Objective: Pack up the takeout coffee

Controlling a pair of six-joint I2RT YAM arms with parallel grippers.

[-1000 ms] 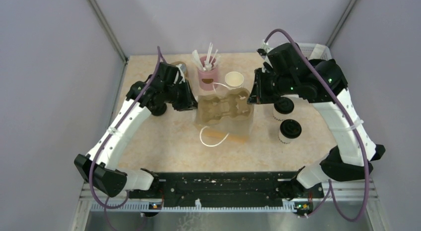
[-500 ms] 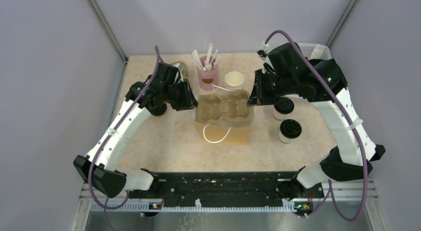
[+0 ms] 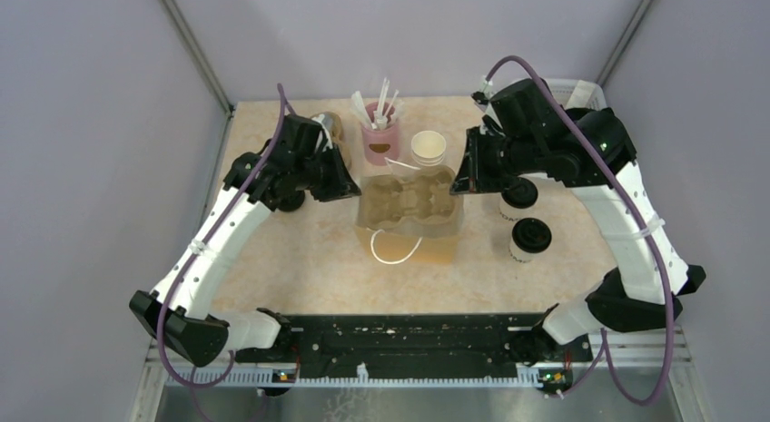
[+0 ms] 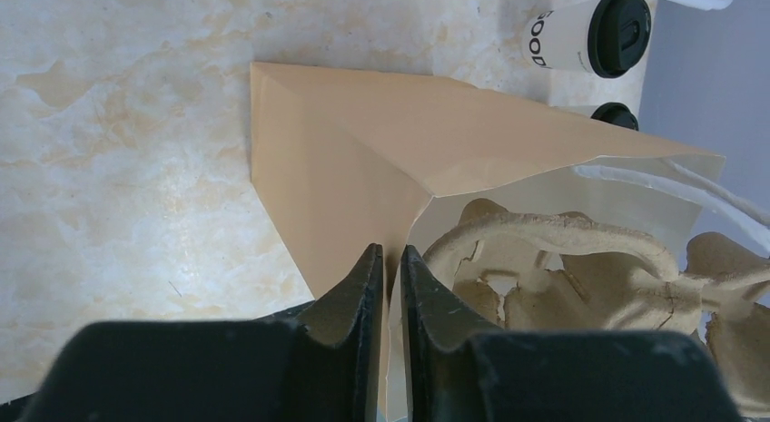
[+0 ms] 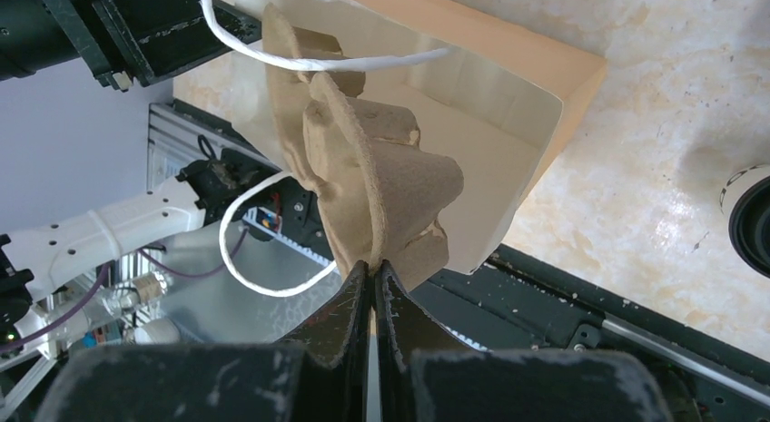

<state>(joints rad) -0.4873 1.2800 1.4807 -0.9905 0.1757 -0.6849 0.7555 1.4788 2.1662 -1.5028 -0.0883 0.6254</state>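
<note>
Takeout coffee [image 3: 530, 239], two lidded cups: standing unpacked on the table [image 3: 300, 259], just right of the paper bag [image 4: 345, 159] and apart from both grippers

Left gripper [image 4: 389, 259]: jaws are standing narrow and closing around the bag's side wall near its mouth

Right gripper [image 5: 372, 269]: jaws are clamping tight on the rim of the pulp cup carrier [image 5: 363, 168], which is hanging inside the bag's mouth

Change: the carrier, a second ago riding higher and skewed above the bag, is now sitting lower and squarer within the opening; the left gripper is staying almost still while closing its jaws

Bearing on the task: the carrier appears to be going into the bag first; neither cup is being handled yet, so loading the coffee is probably still ahead
</note>
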